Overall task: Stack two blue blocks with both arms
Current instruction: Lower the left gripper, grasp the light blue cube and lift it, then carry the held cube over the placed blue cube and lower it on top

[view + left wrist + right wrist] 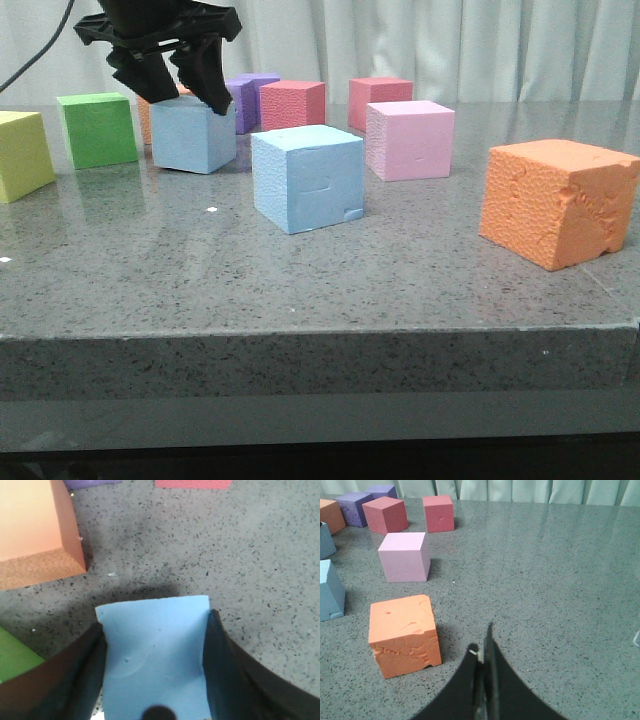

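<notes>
The smoother blue block (193, 135) sits at the back left of the table, and my left gripper (178, 78) is shut on it from above. In the left wrist view the block (155, 650) fills the gap between both dark fingers (235, 670), which press its sides. I cannot tell whether it rests on the table or is just off it. The second blue block (305, 178), with scored lines and a chipped corner, stands free in the middle and shows at an edge of the right wrist view (330, 592). My right gripper (482, 647) is shut and empty over bare table beside an orange cube (405, 635).
A pink cube (410, 140) stands just right of the free blue block. A large orange cube (560, 200) is at the right, green (97, 128) and yellow (20, 155) cubes at the left. Purple (250, 95) and red (292, 105) cubes line the back.
</notes>
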Controlling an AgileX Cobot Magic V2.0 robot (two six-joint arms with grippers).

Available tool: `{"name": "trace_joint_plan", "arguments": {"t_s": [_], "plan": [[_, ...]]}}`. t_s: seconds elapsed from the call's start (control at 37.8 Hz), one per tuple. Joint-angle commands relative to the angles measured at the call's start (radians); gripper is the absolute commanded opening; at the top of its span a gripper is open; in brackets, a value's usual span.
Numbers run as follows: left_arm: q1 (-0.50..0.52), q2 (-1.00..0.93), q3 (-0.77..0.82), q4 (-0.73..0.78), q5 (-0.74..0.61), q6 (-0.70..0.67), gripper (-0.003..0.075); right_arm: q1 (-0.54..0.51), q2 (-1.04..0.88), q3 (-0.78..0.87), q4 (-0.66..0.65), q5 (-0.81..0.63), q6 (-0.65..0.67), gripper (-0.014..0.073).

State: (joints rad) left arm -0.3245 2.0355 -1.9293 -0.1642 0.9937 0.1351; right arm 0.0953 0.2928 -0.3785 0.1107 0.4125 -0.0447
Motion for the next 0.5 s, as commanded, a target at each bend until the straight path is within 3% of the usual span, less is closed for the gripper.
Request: {"name": "trace_joint_plan", "arguments": {"t_s": [0.0, 0.48], "plan": [[-0.007, -0.055, -0.059, -0.022, -0.005, -0.008, 0.0321, -0.005, 0.011, -0.024, -0.004, -0.08, -0.01, -0.0067], [-0.007, -0.055, -0.288, -0.028, 0.243, -0.008, 0.0314, -0.005, 0.011, -0.024, -0.004, -0.083, -0.01, -0.0067]]}}
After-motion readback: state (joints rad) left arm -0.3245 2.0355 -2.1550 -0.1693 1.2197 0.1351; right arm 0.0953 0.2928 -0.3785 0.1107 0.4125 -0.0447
